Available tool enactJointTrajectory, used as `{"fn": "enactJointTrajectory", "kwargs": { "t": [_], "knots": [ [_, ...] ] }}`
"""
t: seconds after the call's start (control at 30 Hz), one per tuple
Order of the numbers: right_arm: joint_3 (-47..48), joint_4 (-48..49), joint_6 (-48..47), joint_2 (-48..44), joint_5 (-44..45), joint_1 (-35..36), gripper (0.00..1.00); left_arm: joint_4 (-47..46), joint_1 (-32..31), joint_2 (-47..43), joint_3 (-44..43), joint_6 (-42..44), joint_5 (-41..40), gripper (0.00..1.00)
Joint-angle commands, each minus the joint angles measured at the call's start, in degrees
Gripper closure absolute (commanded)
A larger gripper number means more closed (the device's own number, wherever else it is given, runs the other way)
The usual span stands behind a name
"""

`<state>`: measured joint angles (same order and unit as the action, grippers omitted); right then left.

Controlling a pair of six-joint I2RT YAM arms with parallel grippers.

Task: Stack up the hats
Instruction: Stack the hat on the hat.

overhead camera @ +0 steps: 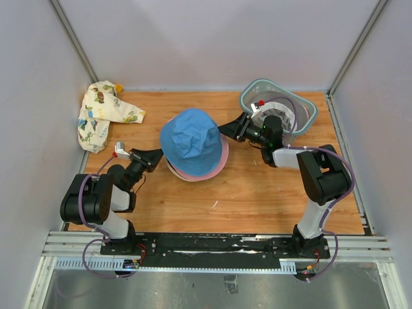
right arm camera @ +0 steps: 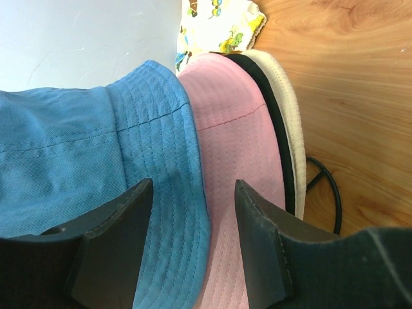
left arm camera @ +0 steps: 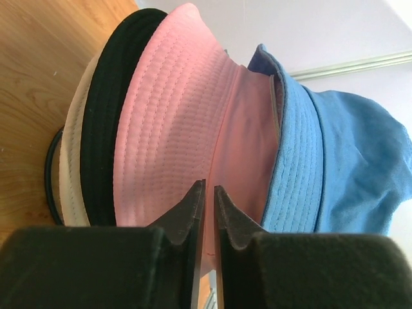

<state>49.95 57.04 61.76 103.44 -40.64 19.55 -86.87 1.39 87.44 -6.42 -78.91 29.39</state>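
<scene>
Centrally on the wooden table point(overhead camera: 257, 193) stands the stack of hats, seen from above with the blue hat point(overhead camera: 192, 140) uppermost, crown up and creased. The brim of the pink hat point(overhead camera: 221, 162) shows as a crescent below it on the near-right side. The wrist views resolve the lower layers. Beneath the pink brim lies the black hat point(left arm camera: 112, 109), visible only as a dark band, and under that the cream hat point(left arm camera: 71, 180), whose pale edge rests on the wood. The left gripper point(overhead camera: 156, 156) meets the left edge of the stack at brim level. In its own view the two fingers point(left arm camera: 187, 215) are drawn almost together, leaving only a narrow slit directed at the pink brim. Whether any fabric is pinched in that slit cannot be told. The right gripper point(overhead camera: 226, 129) reaches the stack from the far right. Its fingers point(right arm camera: 112, 251) are spread wide, with the blue and pink brims lying in the gap between them and neither finger visibly pressing on cloth. A crumpled piece of cream fabric with a coloured print point(overhead camera: 103, 116) lies at the far-left corner of the table, well apart from the stack. The grey-green basket point(overhead camera: 309, 106) sits at the far-right corner, just behind the right arm's wrist.
</scene>
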Motion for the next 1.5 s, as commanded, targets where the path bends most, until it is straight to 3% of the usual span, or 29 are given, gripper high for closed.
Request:
{"fn": "enactJointTrajectory", "kwargs": {
  "t": [0.0, 0.07, 0.17, 0.43, 0.73, 0.87, 1.13, 1.47],
  "knots": [
    [-0.1, 4.1, 1.5, 1.0, -1.3, -0.4, 0.46, -17.3, 0.4, -1.1, 1.6, 0.3, 0.4, 0.83],
    [-0.3, 4.4, 1.5, 1.0, -1.3, -0.5, 0.46, -17.3, 0.6, -2.6, 3.1, 0.2, -0.8, 0.66],
    [-0.4, 4.5, 1.5, 0.8, -1.4, -0.5, 0.45, -16.6, 1.3, -5.8, 5.5, 0.3, -2.4, 0.53],
    [-0.4, 4.8, 1.7, 0.8, -1.5, -0.4, 0.46, -10.2, 1.9, -17.8, 7.7, 1.5, -5.3, 0.48],
    [-0.1, 5.3, 1.9, 1.6, -1.7, -0.3, 0.46, 5.6, 1.9, -27.6, 5.8, 5.7, -5.7, 0.45],
    [0.2, 5.3, 1.9, 1.7, -2.0, -0.1, 0.46, 4.3, 1.9, -24.6, 4.3, 6.1, -3.9, 0.39],
    [0.6, 4.6, 1.6, 1.2, -2.0, 0.3, 0.46, -10.1, 1.9, -11.3, 3.0, 1.0, -0.3, 0.31],
    [1.2, 4.3, 1.4, 1.9, -1.8, 1.1, 0.46, -10.9, 1.4, -10.1, -1.0, 0.6, -0.1, 0.28]
  ]
}}
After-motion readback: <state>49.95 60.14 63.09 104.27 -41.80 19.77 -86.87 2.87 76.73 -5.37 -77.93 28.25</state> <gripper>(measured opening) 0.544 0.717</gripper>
